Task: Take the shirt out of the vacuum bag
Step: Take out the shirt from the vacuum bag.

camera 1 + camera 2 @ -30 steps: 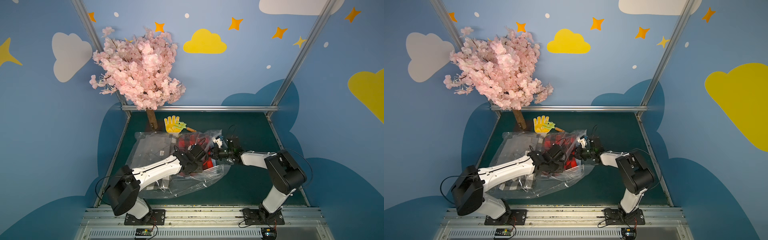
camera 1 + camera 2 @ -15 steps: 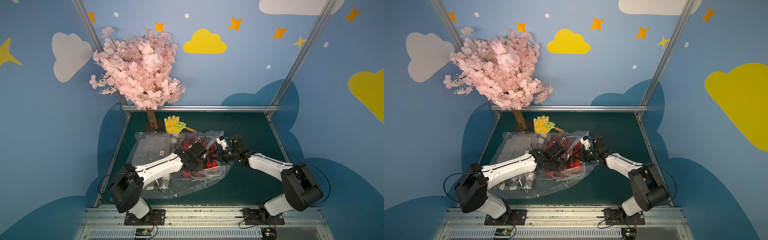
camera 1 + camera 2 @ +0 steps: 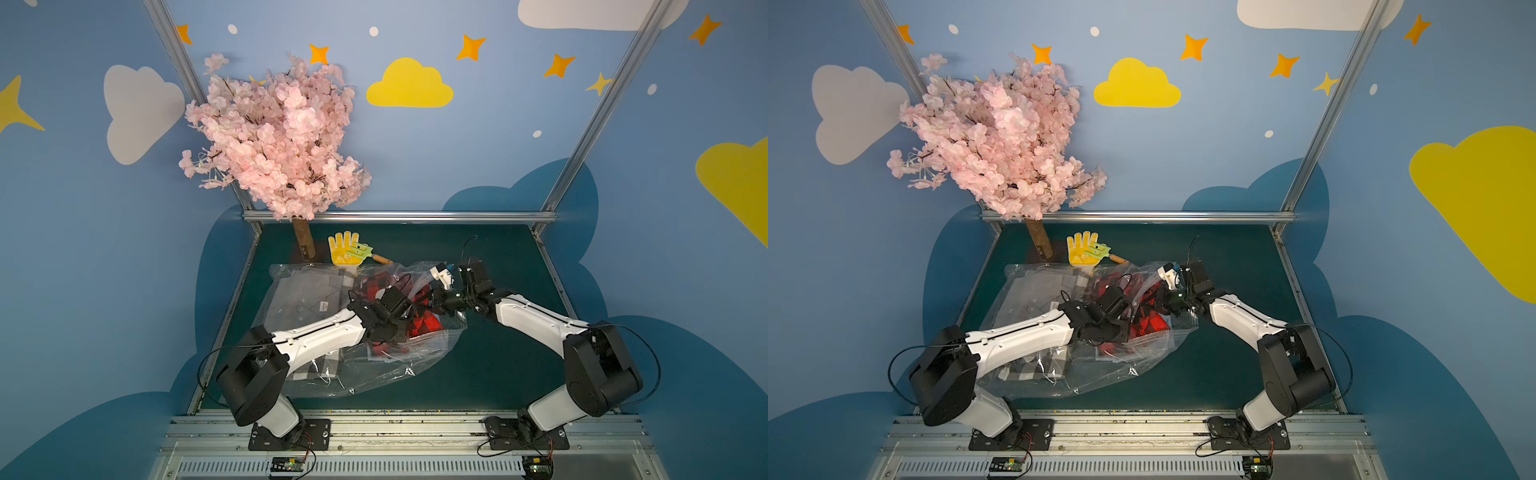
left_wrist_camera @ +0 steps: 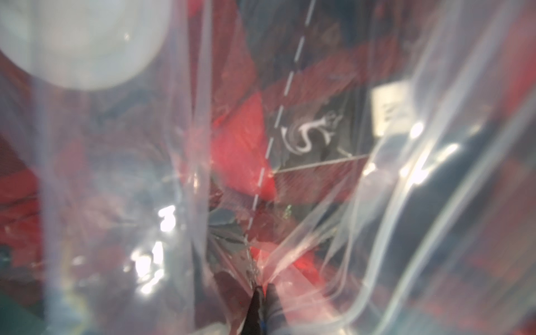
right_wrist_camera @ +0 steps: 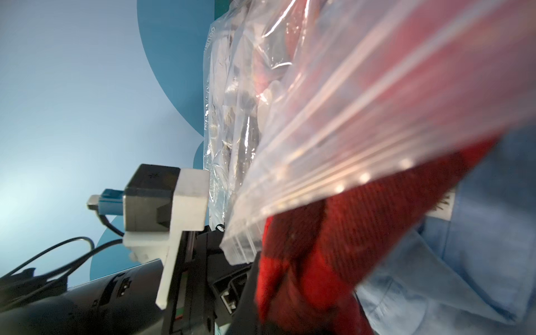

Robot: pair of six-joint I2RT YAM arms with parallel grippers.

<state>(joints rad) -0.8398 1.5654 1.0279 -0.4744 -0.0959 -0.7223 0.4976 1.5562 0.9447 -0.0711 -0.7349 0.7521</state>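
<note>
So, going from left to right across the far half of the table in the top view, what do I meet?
Tree trunk → yellow hand-shaped toy → green toy rake, lying partly on it → white camera mount on the right wrist. The vacuum bag overlaps several, so it is left out.

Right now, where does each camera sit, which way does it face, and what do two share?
Top views: high above the arm bases, looking down on the table; left arm, right arm, vacuum bag and red shirt show.
Left wrist: on the left arm, looking through bag plastic at the shirt; left gripper pinches plastic.
Right wrist: on the right arm, facing the bag's zip edge and shirt; a white camera mount shows.
Shared: both wrist views show shirt and bag close up.
</note>
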